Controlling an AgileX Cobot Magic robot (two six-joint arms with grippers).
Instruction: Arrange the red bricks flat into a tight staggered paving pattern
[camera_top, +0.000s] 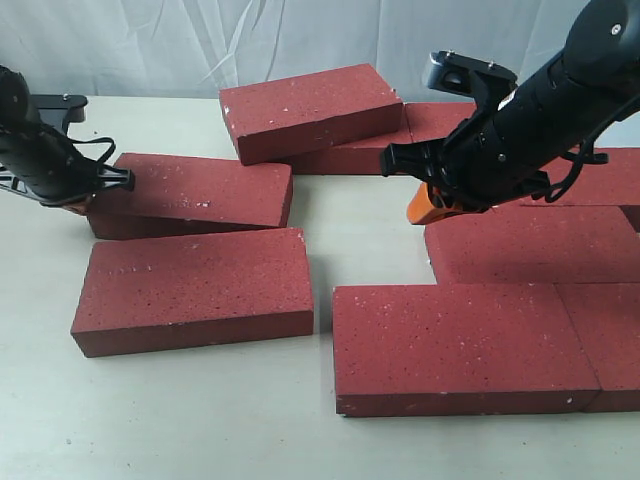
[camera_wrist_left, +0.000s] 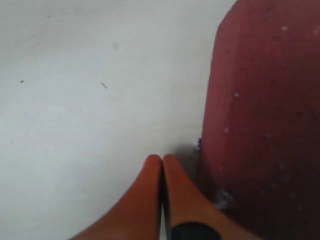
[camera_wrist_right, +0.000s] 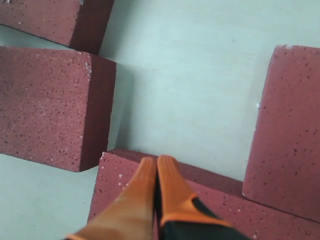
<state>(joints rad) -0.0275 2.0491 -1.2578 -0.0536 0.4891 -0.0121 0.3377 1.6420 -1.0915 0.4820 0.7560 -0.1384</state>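
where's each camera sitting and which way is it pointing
Exterior: off the arms, raised, looking down across the table at the bricks; both arms show, left pincer and right pincer.
Left wrist: on the left arm, looking past its shut pincer at table and one brick.
Right wrist: on the right arm, looking past its shut pincer at several bricks.
Shared: exterior and left wrist both show that brick beside the left pincer.

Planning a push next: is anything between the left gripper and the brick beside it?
Nothing visible does. The left gripper, shut, sits right beside the edge of that red brick, and only bare table shows around its tips.
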